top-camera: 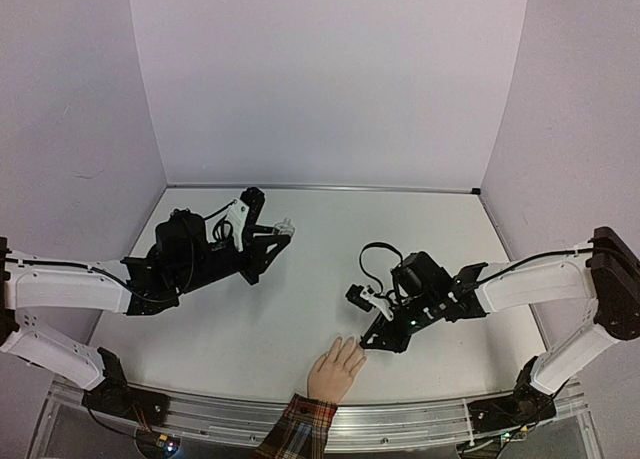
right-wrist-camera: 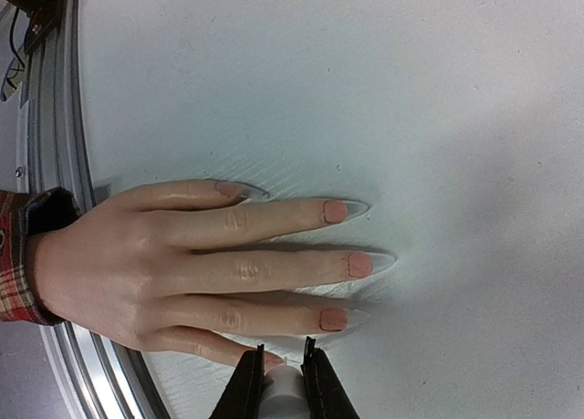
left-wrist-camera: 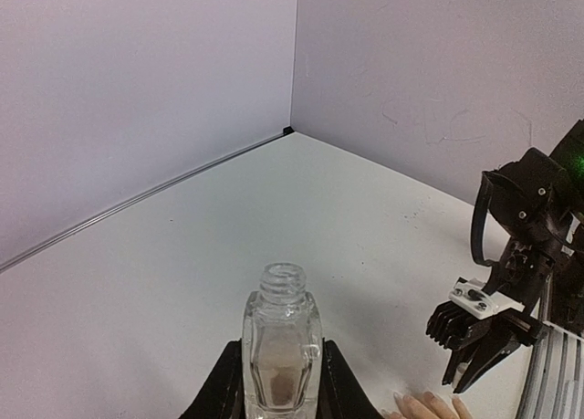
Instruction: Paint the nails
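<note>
While the right gripper is pinching a white cap, nearly closed, just above the hand lying flat at the near edge of the table, the left gripper is clasping the uncapped bottle. A drifting stroke could be smearing polish onto skin beside the nails.

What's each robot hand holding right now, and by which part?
The left hand grips the uncapped clear bottle by the lower sides of its body; the right hand pinches a white cap by its sides.
</note>
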`<state>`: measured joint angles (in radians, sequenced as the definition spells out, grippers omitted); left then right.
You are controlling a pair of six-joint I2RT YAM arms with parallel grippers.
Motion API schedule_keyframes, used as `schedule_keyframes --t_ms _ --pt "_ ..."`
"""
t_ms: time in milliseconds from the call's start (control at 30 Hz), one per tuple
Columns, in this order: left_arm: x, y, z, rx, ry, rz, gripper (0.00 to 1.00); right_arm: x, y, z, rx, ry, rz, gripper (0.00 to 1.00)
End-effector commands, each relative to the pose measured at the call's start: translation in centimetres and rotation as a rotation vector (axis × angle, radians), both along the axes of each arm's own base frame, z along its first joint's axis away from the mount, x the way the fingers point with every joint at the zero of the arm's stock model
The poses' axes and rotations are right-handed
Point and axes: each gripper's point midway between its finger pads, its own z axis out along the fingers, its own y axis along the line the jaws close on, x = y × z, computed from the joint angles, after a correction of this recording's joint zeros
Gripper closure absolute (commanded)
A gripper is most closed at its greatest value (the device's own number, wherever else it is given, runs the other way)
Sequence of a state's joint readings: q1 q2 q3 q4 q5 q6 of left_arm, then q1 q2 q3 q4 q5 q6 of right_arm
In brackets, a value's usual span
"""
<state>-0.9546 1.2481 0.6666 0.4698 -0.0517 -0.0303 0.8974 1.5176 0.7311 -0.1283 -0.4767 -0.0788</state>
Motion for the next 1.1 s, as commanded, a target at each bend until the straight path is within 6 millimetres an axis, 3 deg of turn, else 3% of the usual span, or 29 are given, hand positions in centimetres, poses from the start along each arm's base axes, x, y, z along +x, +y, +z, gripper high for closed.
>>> schedule_keyframes --t_ms 0,300,467,600,1067 --pt "-0.3 0.3 3.0 -0.063 -0.049 -0.011 1.0 1.2 0.7 0.7 0.003 -0.036 -0.019 1.0" --pt "-0.3 0.5 3.0 -0.061 -0.049 -0.006 1.0 2.8 -0.3 1.2 -0.029 -0.112 -0.108 1.0" --pt "-0.3 0.5 3.1 -0.062 -0.05 -0.006 1.0 0.4 0.4 2.7 0.067 -0.065 -0.015 1.0" --pt "-0.3 0.3 3.1 -0.063 -0.049 -0.011 1.0 -0.7 1.0 1.9 0.061 -0.015 0.031 1.0" --pt "-0.3 0.3 3.3 -0.064 -0.049 -0.015 1.0 0.0 0.8 1.1 0.016 -0.029 0.004 1.0"
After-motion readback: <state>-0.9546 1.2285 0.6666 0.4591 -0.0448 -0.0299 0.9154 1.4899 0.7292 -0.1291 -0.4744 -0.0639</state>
